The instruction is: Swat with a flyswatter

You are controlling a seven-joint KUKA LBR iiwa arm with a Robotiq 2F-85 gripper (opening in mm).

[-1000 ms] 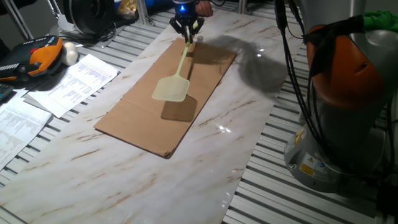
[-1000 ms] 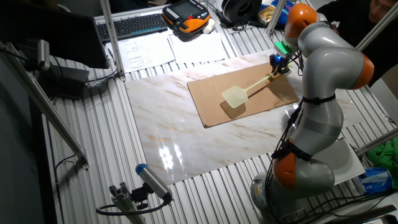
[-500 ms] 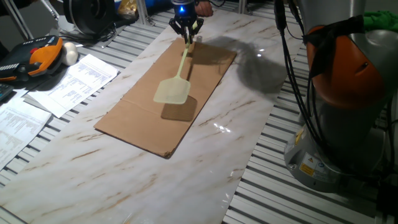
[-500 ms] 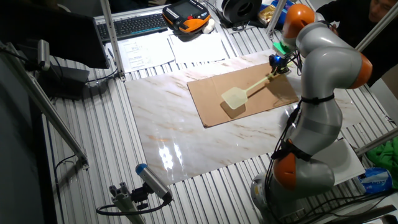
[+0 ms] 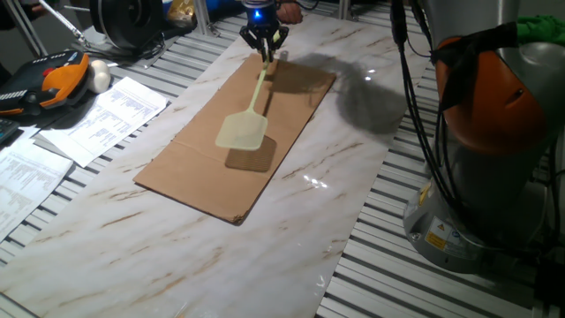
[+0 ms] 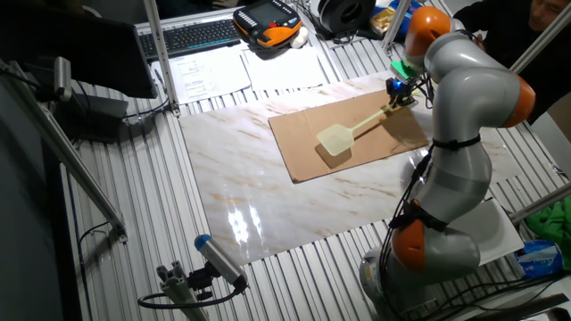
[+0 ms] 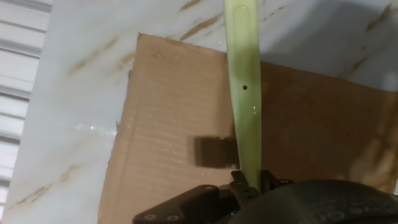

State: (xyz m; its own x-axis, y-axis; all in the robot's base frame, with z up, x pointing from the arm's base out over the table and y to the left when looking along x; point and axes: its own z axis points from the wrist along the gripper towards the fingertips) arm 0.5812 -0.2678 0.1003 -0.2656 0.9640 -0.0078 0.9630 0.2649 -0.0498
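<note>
The pale yellow-green flyswatter (image 5: 244, 126) hangs over a brown cardboard sheet (image 5: 194, 168), its mesh head a little above the sheet with a shadow under it. My gripper (image 5: 265, 49) is shut partway along the thin handle at the far edge of the cardboard. In the other fixed view the flyswatter (image 6: 337, 139) slants down from the gripper (image 6: 399, 95) onto the cardboard (image 6: 308, 156). In the hand view the handle (image 7: 244, 93) runs straight up from the shut fingers over the cardboard (image 7: 168, 124); the head is out of view there.
The cardboard lies on a marble-patterned board (image 5: 291, 221) on a slatted table. Papers (image 5: 97, 115), an orange-black pendant (image 5: 53, 79) and cables lie at the left. The robot base (image 5: 485, 159) stands at the right. A keyboard (image 6: 192, 36) sits at the back.
The flyswatter head has dipped slightly lower toward the cardboard, its shadow drawing closer under it. The gripper stays partway along the handle.
</note>
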